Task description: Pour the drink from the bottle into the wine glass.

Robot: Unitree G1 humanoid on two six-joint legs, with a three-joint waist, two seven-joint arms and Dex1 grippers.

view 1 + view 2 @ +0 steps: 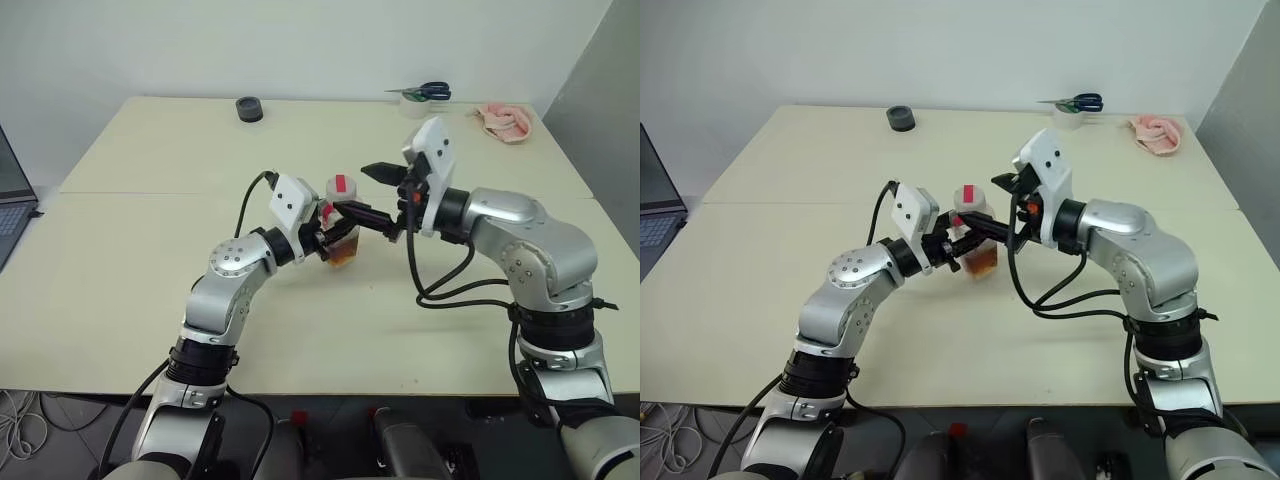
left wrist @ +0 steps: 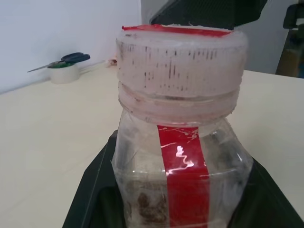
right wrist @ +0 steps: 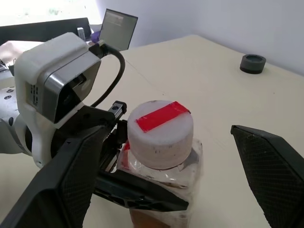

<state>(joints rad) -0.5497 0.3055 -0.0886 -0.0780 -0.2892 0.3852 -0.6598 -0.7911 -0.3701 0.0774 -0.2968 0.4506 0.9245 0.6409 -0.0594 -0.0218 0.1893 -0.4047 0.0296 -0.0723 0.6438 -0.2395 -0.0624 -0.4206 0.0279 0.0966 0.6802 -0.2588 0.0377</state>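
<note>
A small clear bottle [image 1: 342, 240] with a white cap [image 1: 341, 186] crossed by red tape and a red label strip [image 2: 183, 175] stands upright just above the table's middle. My left gripper [image 1: 335, 236] is shut on its lower body, black fingers [image 2: 90, 199] on both sides. The amber drink [image 1: 343, 256] fills its bottom part. From the right, my right gripper [image 3: 166, 135] is open, with its wide fingers [image 3: 71, 175] either side of the cap and apart from it. The wine glass is out of view.
At the cream table's [image 1: 150, 300] far edge lie a black round lid [image 1: 249, 109], a tape roll with blue-handled scissors [image 1: 425, 95] and a pink cloth [image 1: 503, 122]. A laptop [image 1: 10, 205] sits off the left edge.
</note>
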